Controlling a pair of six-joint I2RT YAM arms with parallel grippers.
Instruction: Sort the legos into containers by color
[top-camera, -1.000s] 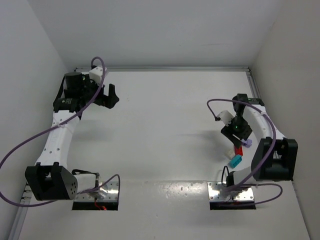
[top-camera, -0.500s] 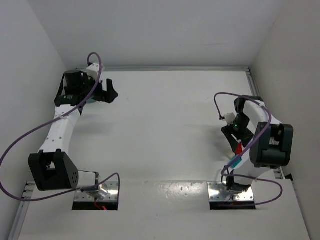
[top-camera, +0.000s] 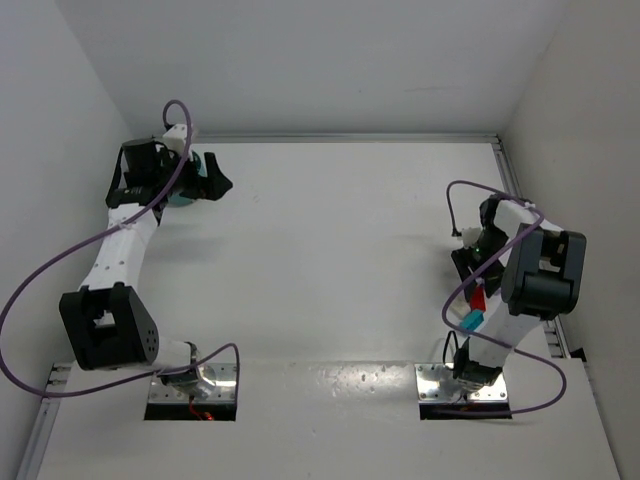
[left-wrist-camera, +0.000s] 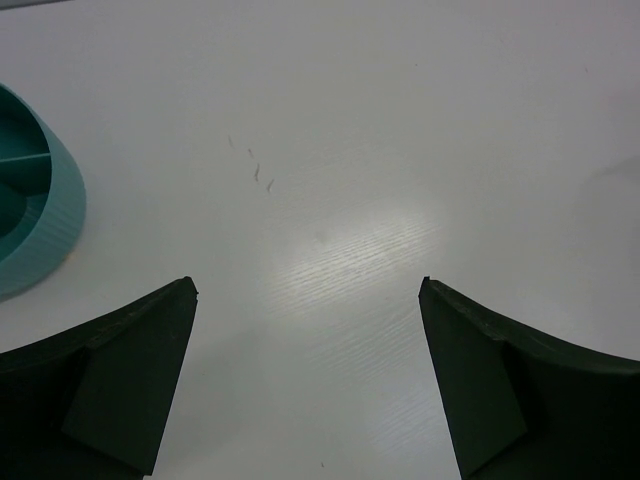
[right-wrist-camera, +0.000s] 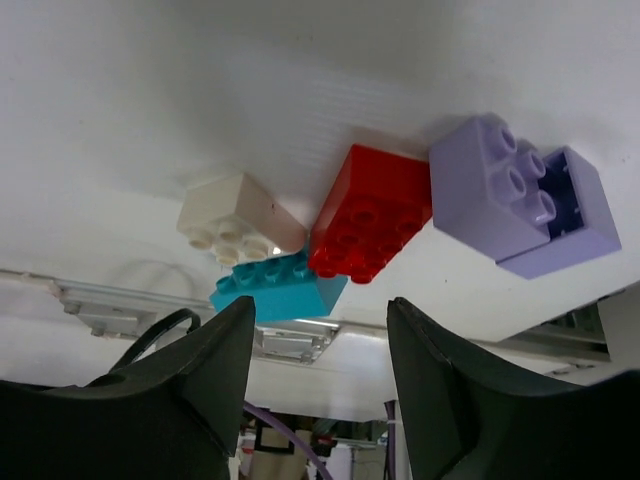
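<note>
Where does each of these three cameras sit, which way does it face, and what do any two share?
Top external: above and behind the bases, looking down on the table; both arms show.
Left wrist: on the left arm, looking past the open left gripper at table and the bowl edge.
Right wrist: low over the table, past the open right gripper at cream brick, cyan brick, red brick, purple bricks.
Shared: top and right wrist see the red brick and cyan brick; top and left wrist, the bowl.

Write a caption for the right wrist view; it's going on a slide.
Open right gripper poised over a tight cluster: cream lego, cyan lego, red lego, purple lego, on the white table.
</note>
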